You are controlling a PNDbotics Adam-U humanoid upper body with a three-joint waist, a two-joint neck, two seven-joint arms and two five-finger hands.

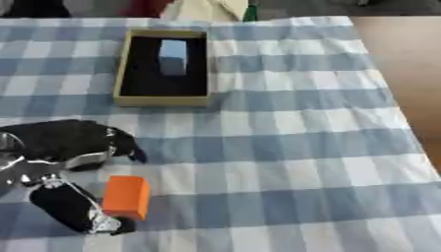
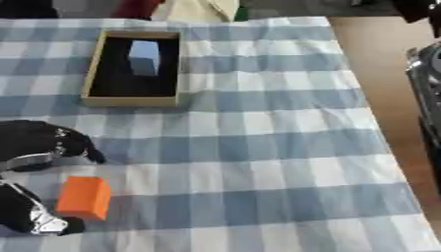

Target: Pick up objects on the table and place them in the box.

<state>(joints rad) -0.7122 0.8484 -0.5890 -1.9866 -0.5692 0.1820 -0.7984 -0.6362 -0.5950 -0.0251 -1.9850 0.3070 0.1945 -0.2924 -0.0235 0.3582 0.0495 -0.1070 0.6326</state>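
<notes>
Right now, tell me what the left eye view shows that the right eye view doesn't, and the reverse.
Only the left eye view shows more of the left hand, with its silver parts reaching the picture's left edge. Only the right eye view shows a dark and silver part of the robot along the right edge, over the bare wooden surface; whether it is the right hand I cannot tell. Both show the orange block between that hand's thumb and fingers, the box with a pale blue block inside, and the checked tablecloth.
</notes>
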